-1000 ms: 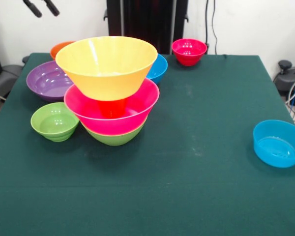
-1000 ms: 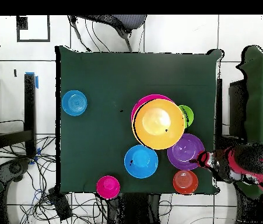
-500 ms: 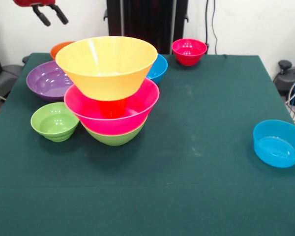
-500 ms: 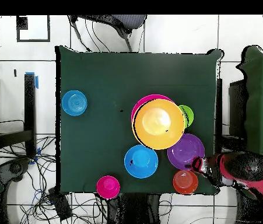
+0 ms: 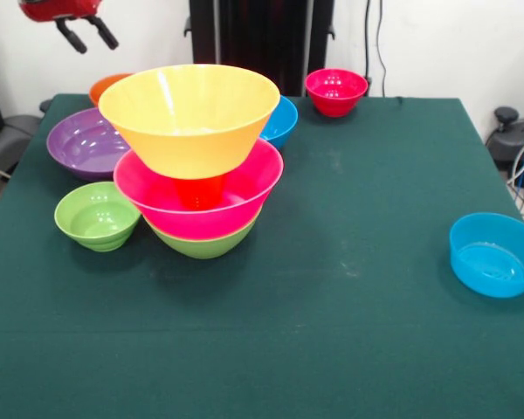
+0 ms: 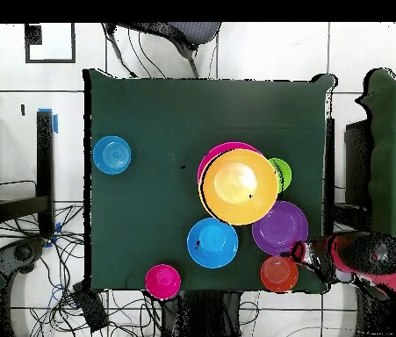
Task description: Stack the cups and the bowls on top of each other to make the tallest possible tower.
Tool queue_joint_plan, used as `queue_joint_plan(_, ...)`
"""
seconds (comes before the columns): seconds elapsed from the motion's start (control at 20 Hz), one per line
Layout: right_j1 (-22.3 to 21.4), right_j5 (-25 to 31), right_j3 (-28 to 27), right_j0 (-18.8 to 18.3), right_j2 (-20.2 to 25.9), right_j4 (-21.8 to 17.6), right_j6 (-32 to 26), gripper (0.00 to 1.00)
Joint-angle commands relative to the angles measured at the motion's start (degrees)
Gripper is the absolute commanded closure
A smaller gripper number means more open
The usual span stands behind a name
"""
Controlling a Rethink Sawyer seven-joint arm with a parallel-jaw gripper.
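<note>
The tower stands left of centre: a green bowl (image 5: 203, 243) lowest, a pink bowl (image 5: 244, 196) in it, an orange cup (image 5: 199, 190) showing through the pink wall, and a large yellow bowl (image 5: 189, 113) on top. From overhead the large yellow bowl (image 6: 239, 185) covers most of the stack. My gripper (image 5: 87, 36) hangs open and empty high at the far left, above the small orange bowl (image 5: 109, 85). In the overhead view the gripper (image 6: 302, 255) is beside the small orange bowl (image 6: 278, 274) and the purple bowl (image 6: 279, 227).
Loose bowls lie around: purple (image 5: 86, 142), small green (image 5: 97, 215), medium blue (image 5: 282, 118) behind the tower, small red (image 5: 335, 91) at the far edge, small blue (image 5: 494, 254) near the right edge. A chair (image 6: 170, 33) stands beyond the table.
My gripper has come down into the front view, with its red wrist now showing, and has shifted toward the small orange bowl. The bowls and the tower have not moved.
</note>
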Motion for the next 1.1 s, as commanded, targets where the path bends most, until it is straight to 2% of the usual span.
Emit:
queue_joint_plan(0.05,7.0,4.5,-6.9,-0.6,8.1,-6.8,-17.1,0.0)
queue_joint_plan(0.35,8.6,7.0,-9.2,-2.8,10.2,-9.2,-18.2,0.0)
queue_joint_plan(0.85,16.1,8.4,-16.5,-5.5,12.7,-13.7,-20.7,0.0)
queue_joint_plan(1.1,19.2,10.9,-20.2,-6.3,14.0,-14.9,-22.2,0.0)
